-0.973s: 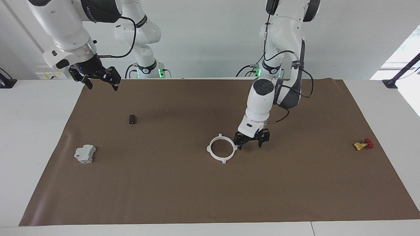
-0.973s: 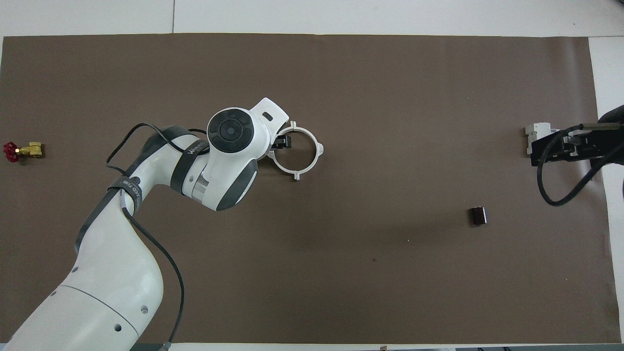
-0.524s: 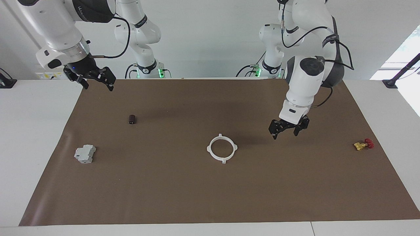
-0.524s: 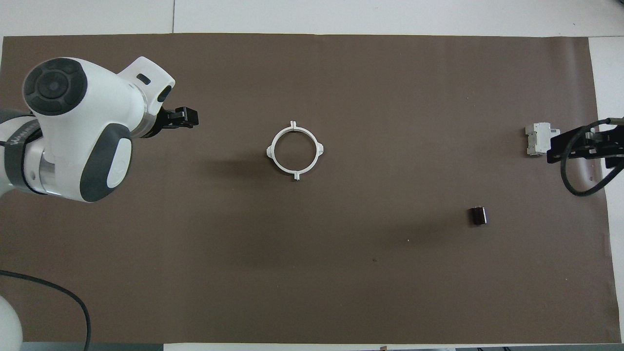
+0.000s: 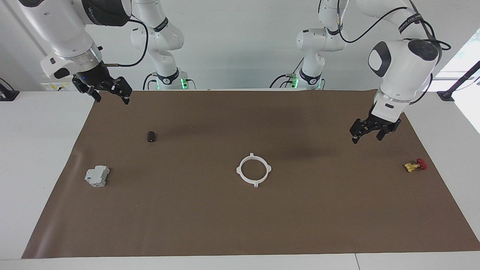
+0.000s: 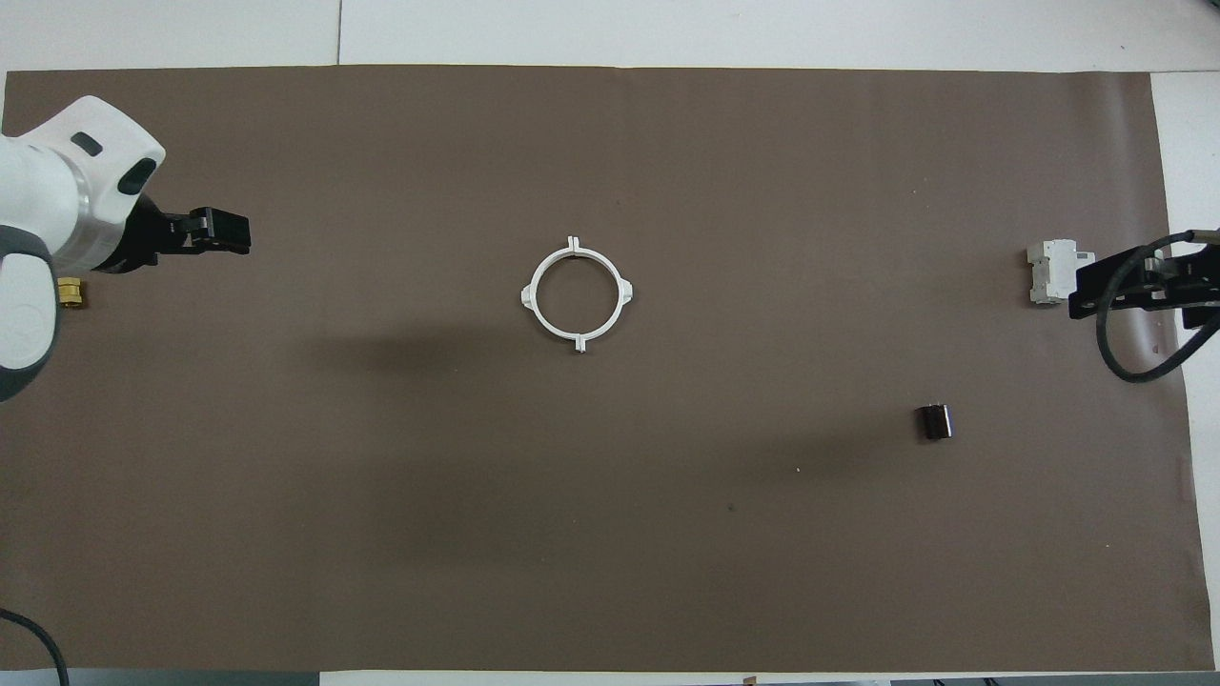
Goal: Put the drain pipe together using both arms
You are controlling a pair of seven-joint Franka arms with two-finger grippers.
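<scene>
The drain pipe lies flat near the middle of the brown mat as one closed white ring with four tabs; it also shows in the overhead view. Nothing touches it. My left gripper is open and empty, up in the air over the mat between the ring and the yellow valve; in the overhead view it is well clear of the ring. My right gripper is open and empty, raised over the mat's corner at the right arm's end; in the overhead view it is beside the grey block.
A grey breaker block and a small dark cylinder lie toward the right arm's end. A yellow valve with a red handle lies toward the left arm's end, partly hidden under my left arm in the overhead view. The bases of my two arms stand at the robots' edge.
My left gripper has left the ring's side, risen and swung toward the left arm's end of the table. The ring has stayed in place. My right gripper shifted slightly, then held still.
</scene>
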